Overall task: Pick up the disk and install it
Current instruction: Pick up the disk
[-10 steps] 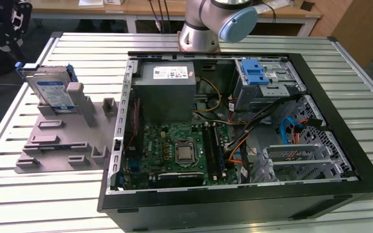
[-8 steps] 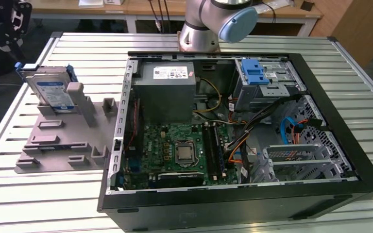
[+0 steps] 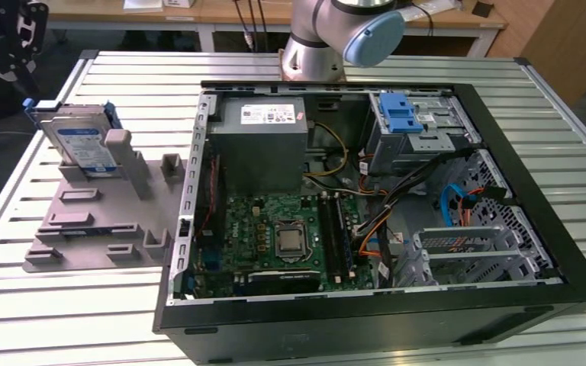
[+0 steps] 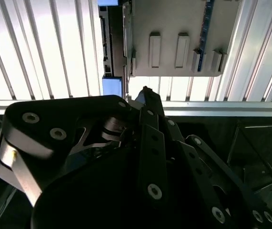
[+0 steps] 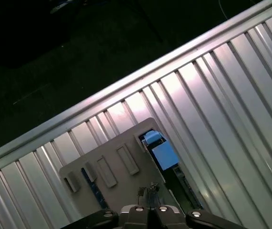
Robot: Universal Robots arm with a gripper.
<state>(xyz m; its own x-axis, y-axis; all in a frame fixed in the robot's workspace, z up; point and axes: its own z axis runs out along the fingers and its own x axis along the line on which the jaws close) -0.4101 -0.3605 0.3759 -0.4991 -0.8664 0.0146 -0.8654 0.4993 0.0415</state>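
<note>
The disk [image 3: 77, 141], silver-grey with a white-and-blue label and a blue carrier, stands upright in a slot of the grey holder plate [image 3: 89, 221], on the exterior view's left. My black gripper [image 3: 8, 57] hangs high above the table's edge, beyond the disk and well apart from it. In both wrist views the disk shows edge-on, by its blue carrier [image 5: 159, 151] [image 4: 112, 87], on the holder plate [image 5: 121, 186] [image 4: 174, 28]. The gripper [image 5: 147, 191] [image 4: 145, 90] has its fingertips together, holding nothing.
An open computer case [image 3: 537, 305] lies in the middle of the ribbed metal table [image 3: 89, 320]. It holds a blue-latched drive cage [image 3: 415, 122], a grey power supply box [image 3: 262, 145], a motherboard and loose cables. The arm's base [image 3: 319, 46] stands behind the case.
</note>
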